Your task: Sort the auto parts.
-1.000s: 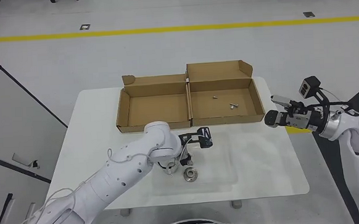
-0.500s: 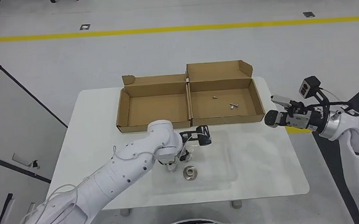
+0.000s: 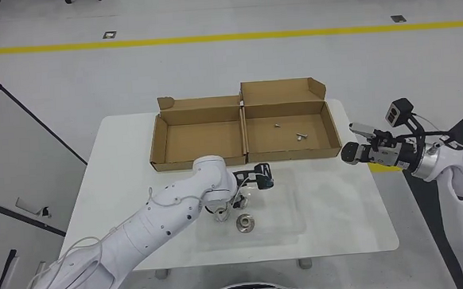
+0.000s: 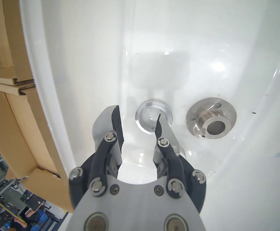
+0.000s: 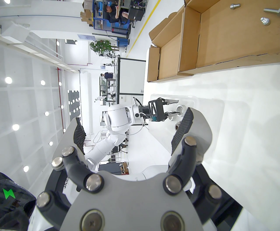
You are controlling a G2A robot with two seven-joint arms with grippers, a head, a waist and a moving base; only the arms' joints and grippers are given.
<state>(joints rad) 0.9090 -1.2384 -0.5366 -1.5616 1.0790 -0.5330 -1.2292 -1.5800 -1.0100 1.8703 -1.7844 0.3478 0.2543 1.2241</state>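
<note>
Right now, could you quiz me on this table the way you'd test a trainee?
1. True or false: the left gripper is open, its fingers either side of the silver ring's rim, in the white tray.
2. Short answer: what does the right gripper hold?
3. Multiple choice: the small bolts lie in A) the white tray, B) the right cardboard box, C) the right gripper.
Key: 1 true; 2 nothing, it is open; 3 B.
</note>
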